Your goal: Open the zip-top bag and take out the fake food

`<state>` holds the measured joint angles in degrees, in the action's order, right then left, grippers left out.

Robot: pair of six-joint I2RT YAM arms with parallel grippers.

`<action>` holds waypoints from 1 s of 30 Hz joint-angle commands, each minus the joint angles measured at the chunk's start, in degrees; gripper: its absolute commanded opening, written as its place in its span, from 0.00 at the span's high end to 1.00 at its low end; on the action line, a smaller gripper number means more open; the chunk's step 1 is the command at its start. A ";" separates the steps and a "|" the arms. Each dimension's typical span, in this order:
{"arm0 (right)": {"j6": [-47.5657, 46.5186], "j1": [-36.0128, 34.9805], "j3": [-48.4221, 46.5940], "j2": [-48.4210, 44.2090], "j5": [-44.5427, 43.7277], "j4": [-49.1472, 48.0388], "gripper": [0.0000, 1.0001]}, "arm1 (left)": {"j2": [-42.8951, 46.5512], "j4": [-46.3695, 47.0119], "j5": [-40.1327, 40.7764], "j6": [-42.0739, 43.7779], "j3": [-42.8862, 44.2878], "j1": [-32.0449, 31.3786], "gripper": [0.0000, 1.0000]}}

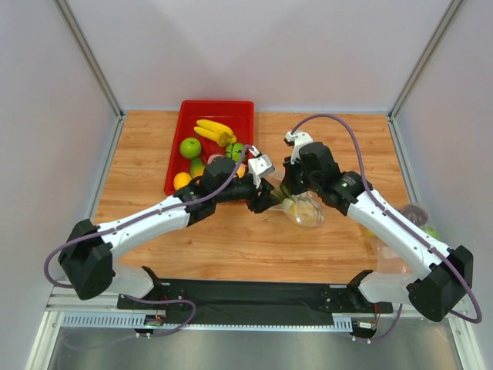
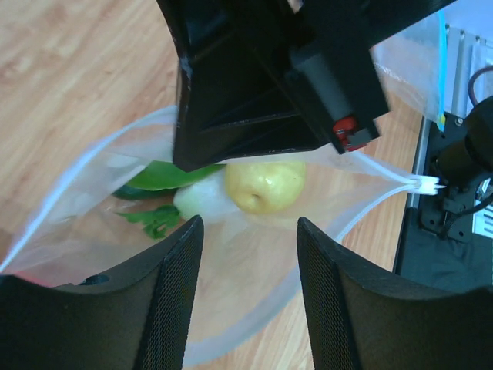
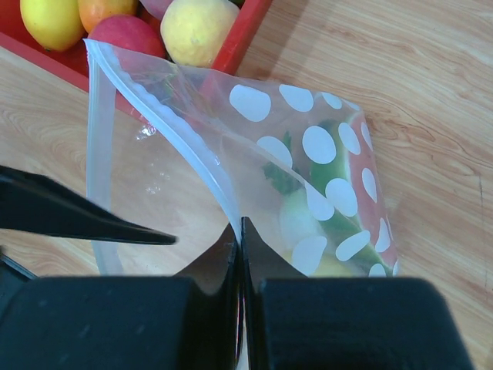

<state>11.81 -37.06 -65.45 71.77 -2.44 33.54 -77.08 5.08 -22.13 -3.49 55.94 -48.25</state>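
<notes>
The left gripper, jaws parted at the frame's bottom, should reach into the zip-top bag at mid-frame for the fake food (1 pear nearest) while the right gripper clamps its rim

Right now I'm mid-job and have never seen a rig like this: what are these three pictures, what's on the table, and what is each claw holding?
Two robot arms are bolted at the near edge of a wooden table. The wide picture looks down from above and behind them; the other two come from a camera on each wrist. On the table sit a red tray of fruit and a dotted zip-top bag. The right claw is shut, pinching the bag's rim. The left claw is open at the bag's mouth, holding nothing. Inside show a pale yellow fruit and green pieces.
</notes>
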 commanded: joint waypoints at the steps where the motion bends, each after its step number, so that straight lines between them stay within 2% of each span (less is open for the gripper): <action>1: 1.46 -0.03 0.23 -2.07 1.56 -2.51 1.00 | -3.33 7.21 -5.91 0.41 2.24 -0.35 0.41; 7: 2.42 -0.03 0.94 -2.77 4.46 -3.30 1.00 | -7.20 13.71 -1.34 -1.17 0.22 -0.62 0.40; 12: 2.60 0.06 0.68 -2.95 2.53 -2.08 0.99 | -9.58 17.15 0.33 -2.23 -1.53 -0.71 0.40; 15: 2.69 0.06 -0.38 -4.53 -1.69 0.03 0.60 | -10.28 18.73 -0.02 -2.23 -2.85 -0.71 0.40; 16: 2.95 0.14 -0.64 -5.05 -2.39 1.34 0.42 | -10.46 19.17 -0.19 -2.40 -3.12 -0.79 0.40; 19: 3.48 0.06 -0.38 -8.13 -4.68 2.75 0.26 | -11.51 20.23 -0.98 -2.84 -4.17 -0.79 0.40; 26: 6.02 0.49 3.83 -15.24 -5.56 4.87 0.20 | -13.71 23.13 -1.86 -4.07 -6.19 -1.14 0.40; 30: 8.13 3.83 8.66 -15.34 -4.60 5.66 0.20 | -14.24 23.74 -2.21 -4.16 -6.63 -1.50 0.40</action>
<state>17.41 -35.24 -60.01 55.61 -6.42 37.34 -91.15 23.49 -22.35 -7.35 49.63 -49.08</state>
